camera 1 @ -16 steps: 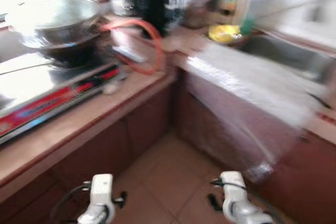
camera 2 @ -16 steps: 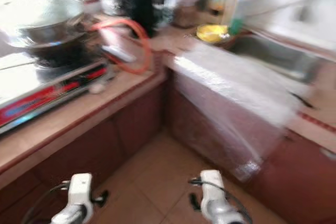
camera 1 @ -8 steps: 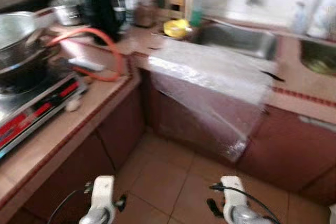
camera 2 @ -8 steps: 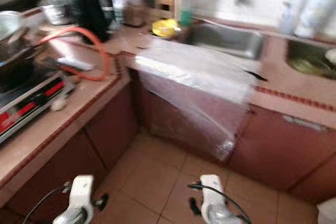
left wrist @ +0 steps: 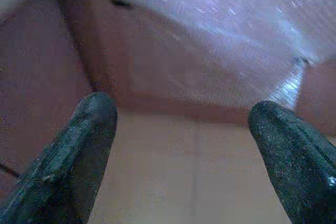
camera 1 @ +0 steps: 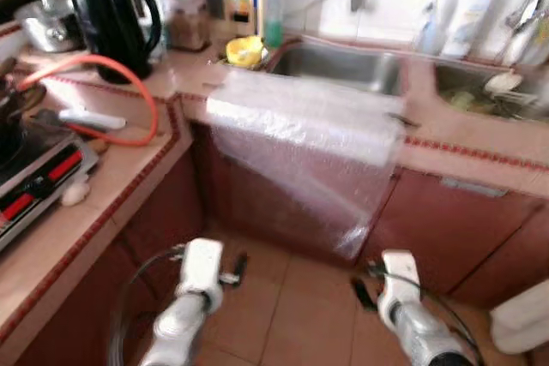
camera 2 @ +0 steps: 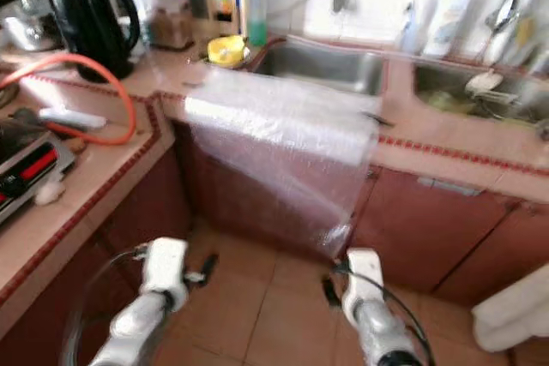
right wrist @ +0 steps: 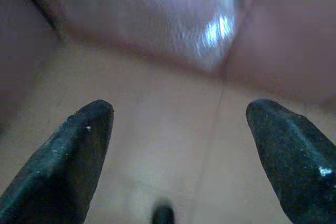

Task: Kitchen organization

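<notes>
A tiled floor (camera 1: 283,297) lies under both grippers, and brown cabinet doors (camera 1: 446,220) stand ahead of the fingers. Above them runs an L-shaped counter (camera 1: 129,160) with a red tile edge.

A big sheet of clear plastic wrap (camera 1: 309,139) is draped over the counter edge in front of the sink (camera 1: 339,62) and hangs down the cabinet front, straight ahead of both grippers and well apart from them. In the left wrist view its lower corner (left wrist: 291,85) shows beyond the fingertips.

On the counter beyond the left gripper stand a black kettle (camera 1: 111,10), an orange hose (camera 1: 129,100) in a loop, and part of a stove (camera 1: 34,182). A yellow bowl (camera 1: 243,51) and a green bottle (camera 1: 273,15) are beside the sink.

The left gripper (left wrist: 181,150) hangs low over the floor with its fingers (left wrist: 73,156) spread wide and holding nothing. The right gripper (right wrist: 181,150) is also low over the floor, its fingers (right wrist: 68,156) spread apart and empty.
</notes>
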